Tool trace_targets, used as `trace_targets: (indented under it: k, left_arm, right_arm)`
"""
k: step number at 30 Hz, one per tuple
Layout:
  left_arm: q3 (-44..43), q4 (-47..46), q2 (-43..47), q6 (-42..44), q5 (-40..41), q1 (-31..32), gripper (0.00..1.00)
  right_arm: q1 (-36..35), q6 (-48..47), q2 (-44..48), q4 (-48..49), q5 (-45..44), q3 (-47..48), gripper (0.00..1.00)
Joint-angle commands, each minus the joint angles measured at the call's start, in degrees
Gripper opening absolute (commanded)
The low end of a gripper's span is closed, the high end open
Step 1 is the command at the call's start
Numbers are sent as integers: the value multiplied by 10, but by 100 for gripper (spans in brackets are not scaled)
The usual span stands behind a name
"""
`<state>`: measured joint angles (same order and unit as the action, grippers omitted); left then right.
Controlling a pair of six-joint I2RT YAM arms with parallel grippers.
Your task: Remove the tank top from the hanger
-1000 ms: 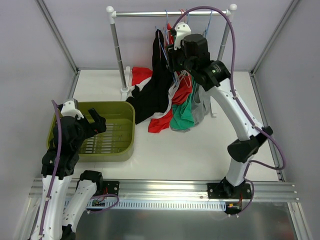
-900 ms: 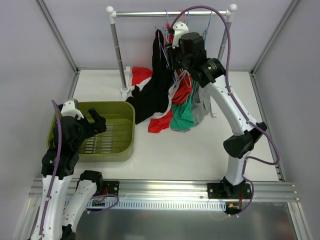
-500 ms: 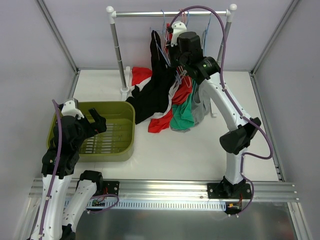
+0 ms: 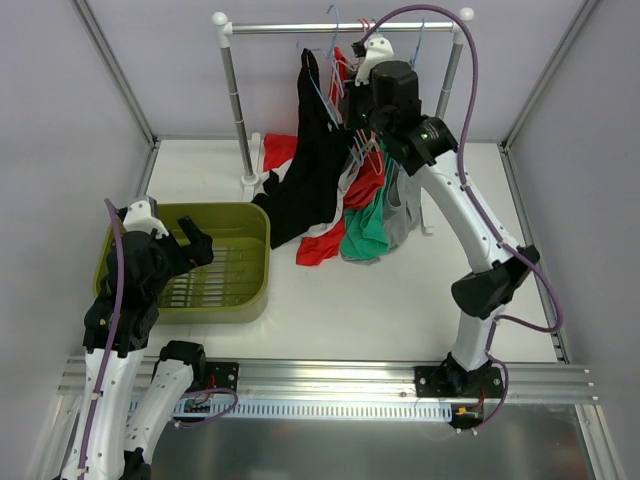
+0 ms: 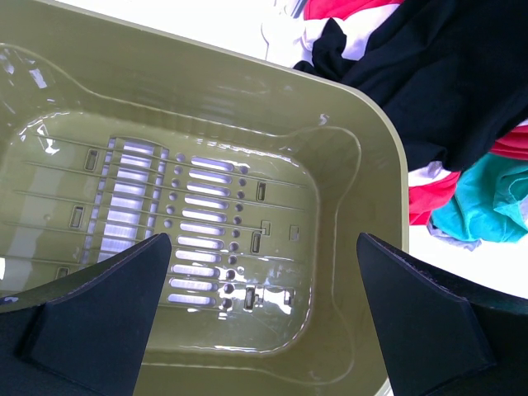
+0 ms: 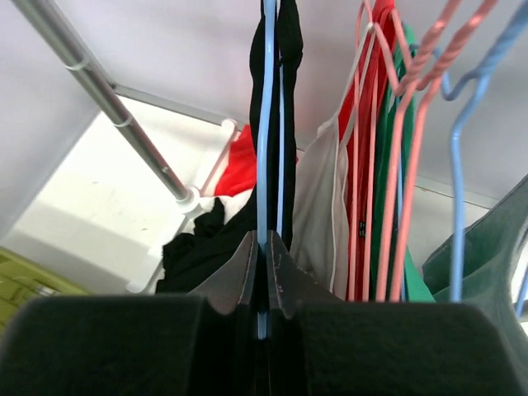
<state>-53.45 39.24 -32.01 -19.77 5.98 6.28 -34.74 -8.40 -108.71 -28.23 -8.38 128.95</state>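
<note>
The right gripper (image 6: 264,244) has turned slightly and its jaws have pinched onto the blue hanger (image 6: 264,124). The black tank top (image 4: 310,170) hangs at twelve o'clock, so unhooking looks possible. The left gripper (image 5: 264,318) gapes over the bin (image 5: 367,157).

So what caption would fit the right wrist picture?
Right gripper shut on the blue hanger carrying a black top.

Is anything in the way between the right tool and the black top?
Nothing visible is. The right tool is shut on the blue hanger that the black top hangs on. The pink hangers hang beside it, not in between.
</note>
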Motion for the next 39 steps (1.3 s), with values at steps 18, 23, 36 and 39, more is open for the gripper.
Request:
trace_targets:
  k: [18, 23, 36, 39]
  left_arm:
    - [-81, -52, -14, 23, -239, -1, 99]
    - [-161, -66, -82, 11, -329, 12, 99]
    - [-464, -99, -332, 44, -189, 308, 99]
    - [-540, -114, -403, 94, -148, 405, 99]
  right_arm:
    - [-2, 49, 464, 49, 64, -303, 0]
    - [-2, 40, 556, -40, 45, -308, 1]
    - [-2, 48, 682, -247, 49, -218, 0]
    - [-2, 49, 697, -290, 50, -175, 1]
